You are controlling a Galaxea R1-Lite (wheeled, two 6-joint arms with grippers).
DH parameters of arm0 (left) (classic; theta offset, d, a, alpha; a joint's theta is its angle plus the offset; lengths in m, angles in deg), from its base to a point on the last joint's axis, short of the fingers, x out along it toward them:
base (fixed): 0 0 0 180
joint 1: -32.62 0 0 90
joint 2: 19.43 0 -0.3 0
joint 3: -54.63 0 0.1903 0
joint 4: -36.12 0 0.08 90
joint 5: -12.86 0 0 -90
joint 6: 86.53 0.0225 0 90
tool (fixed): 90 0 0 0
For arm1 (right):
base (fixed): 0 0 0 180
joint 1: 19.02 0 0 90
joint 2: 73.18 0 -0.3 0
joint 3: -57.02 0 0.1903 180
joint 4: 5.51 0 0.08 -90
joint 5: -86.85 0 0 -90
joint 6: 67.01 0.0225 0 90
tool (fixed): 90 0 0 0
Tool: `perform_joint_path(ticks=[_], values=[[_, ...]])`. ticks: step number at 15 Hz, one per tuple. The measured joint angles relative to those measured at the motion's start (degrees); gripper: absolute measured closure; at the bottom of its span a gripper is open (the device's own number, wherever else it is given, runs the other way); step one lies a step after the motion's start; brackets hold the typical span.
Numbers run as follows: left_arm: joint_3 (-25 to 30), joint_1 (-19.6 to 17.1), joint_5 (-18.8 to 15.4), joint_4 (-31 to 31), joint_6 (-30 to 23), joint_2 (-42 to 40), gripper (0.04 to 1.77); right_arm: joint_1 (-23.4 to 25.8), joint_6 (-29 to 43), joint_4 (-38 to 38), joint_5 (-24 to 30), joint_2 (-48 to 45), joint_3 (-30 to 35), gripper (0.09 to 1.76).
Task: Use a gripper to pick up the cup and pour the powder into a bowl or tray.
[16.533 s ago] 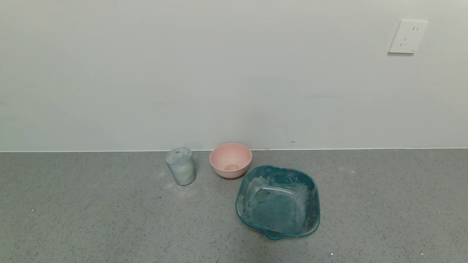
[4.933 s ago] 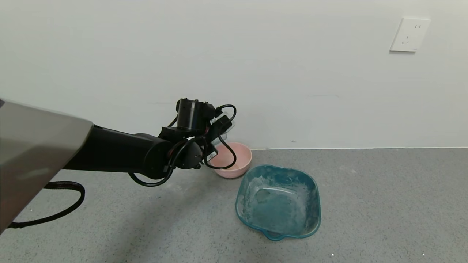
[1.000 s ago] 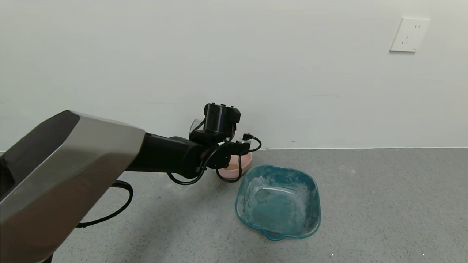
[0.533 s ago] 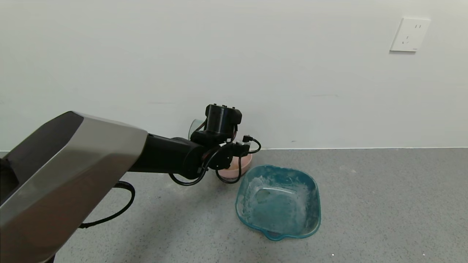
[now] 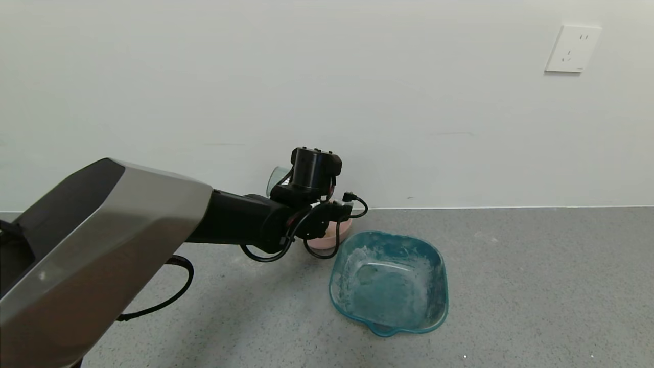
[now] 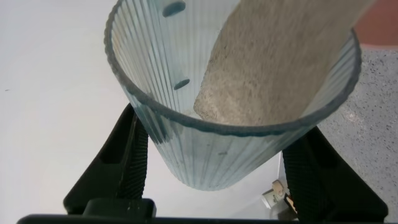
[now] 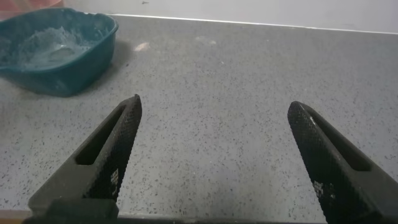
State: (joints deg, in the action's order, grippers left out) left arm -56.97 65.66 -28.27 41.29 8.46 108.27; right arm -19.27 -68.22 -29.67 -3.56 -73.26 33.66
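My left gripper [image 6: 221,152] is shut on the ribbed pale blue-green cup [image 6: 205,149], one black finger on each side of it. The cup is held tilted above the counter by the wall; in the head view only part of it [image 5: 277,178] shows behind my left wrist. Whitish powder [image 6: 273,68] lies along the cup's inner wall up to the rim. The pink bowl [image 5: 337,231] sits just under and beyond the wrist, mostly hidden by it; part of the bowl [image 6: 384,25] shows below the wrist. The teal tray [image 5: 438,286] stands to the right. My right gripper [image 7: 214,127] is open over bare counter.
The white wall rises right behind the cup and bowl, with a socket plate [image 5: 572,48] high on the right. My left arm's silver shell [image 5: 102,245] fills the lower left. The tray [image 7: 93,50] stands well ahead of the right gripper.
The left wrist has come into view and moved toward the pink bowl, carrying the cup with it. The left gripper has closed on the cup, and the tray has not moved.
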Motion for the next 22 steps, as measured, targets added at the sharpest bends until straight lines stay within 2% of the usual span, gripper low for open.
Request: perform_joint_path(ticks=[22], values=[[-0.66,0.5,1.45,0.02,1.76,0.78,0.55,0.0,0.0,0.02,-0.02,0.0,0.0,0.14]])
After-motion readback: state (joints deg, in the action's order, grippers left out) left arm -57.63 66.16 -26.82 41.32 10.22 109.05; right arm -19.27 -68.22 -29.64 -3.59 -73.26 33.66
